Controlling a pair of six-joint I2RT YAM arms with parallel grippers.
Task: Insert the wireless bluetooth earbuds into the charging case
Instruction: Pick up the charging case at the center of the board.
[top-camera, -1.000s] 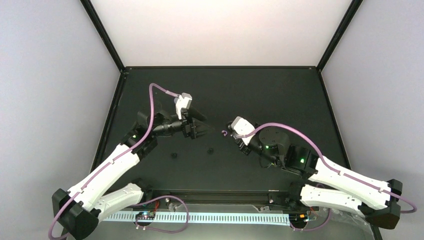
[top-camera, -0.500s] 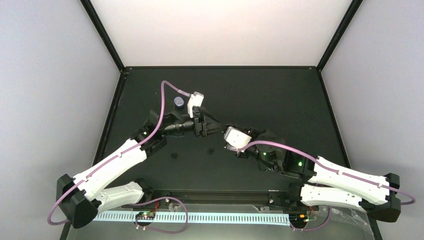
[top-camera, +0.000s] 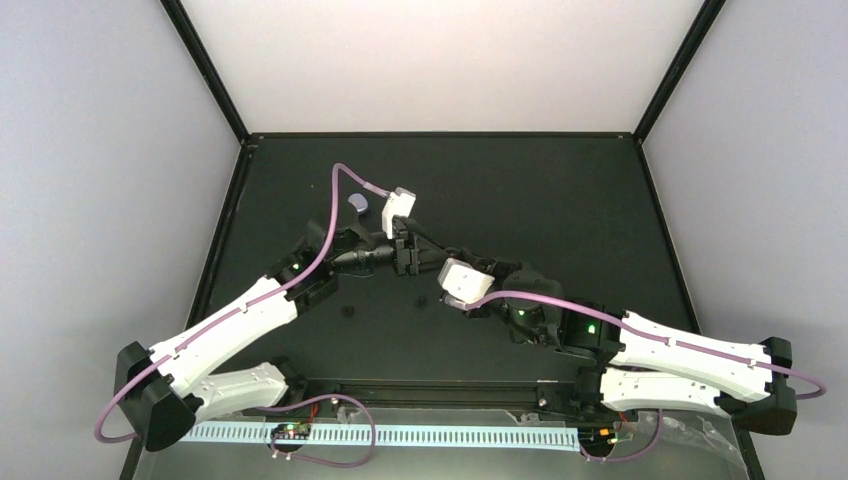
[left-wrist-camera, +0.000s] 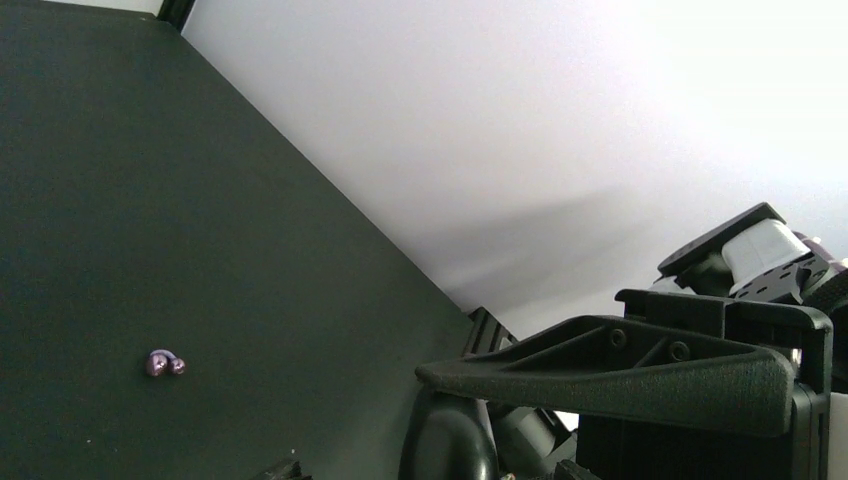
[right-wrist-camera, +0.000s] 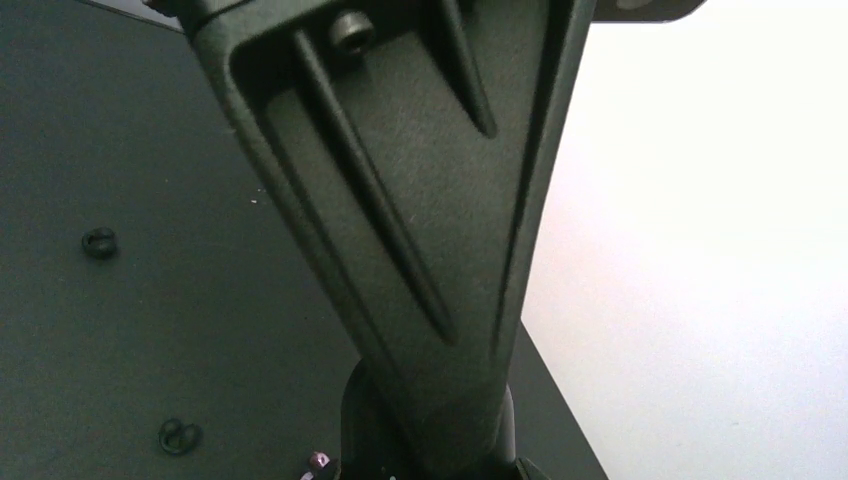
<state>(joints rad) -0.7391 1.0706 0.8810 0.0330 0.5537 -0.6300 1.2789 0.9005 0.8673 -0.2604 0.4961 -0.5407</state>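
The lavender charging case (top-camera: 357, 205) lies on the black mat behind the left wrist, touched by neither arm. Two tiny black earbuds (top-camera: 349, 311) (top-camera: 421, 300) lie loose nearer the arm bases. The right wrist view shows the earbuds too (right-wrist-camera: 99, 242) (right-wrist-camera: 178, 436). My left gripper (top-camera: 425, 255) and right gripper (top-camera: 442, 268) meet tip to tip mid-table. A glossy black rounded piece (left-wrist-camera: 450, 440) sits at the right gripper's fingertip (right-wrist-camera: 430, 390). That piece stands between the left gripper's parted fingers (left-wrist-camera: 600, 375). The right gripper's second finger is hidden.
A tiny purple hooked bit (left-wrist-camera: 163, 363) lies on the mat close to the grippers. It also shows by the right gripper's tip (right-wrist-camera: 318, 461). Black frame posts and pale walls border the mat (top-camera: 520, 190).
Both arms have swung inward until their grippers meet. The left gripper's fingers have narrowed. The left wrist has moved right, uncovering the lavender case behind it.
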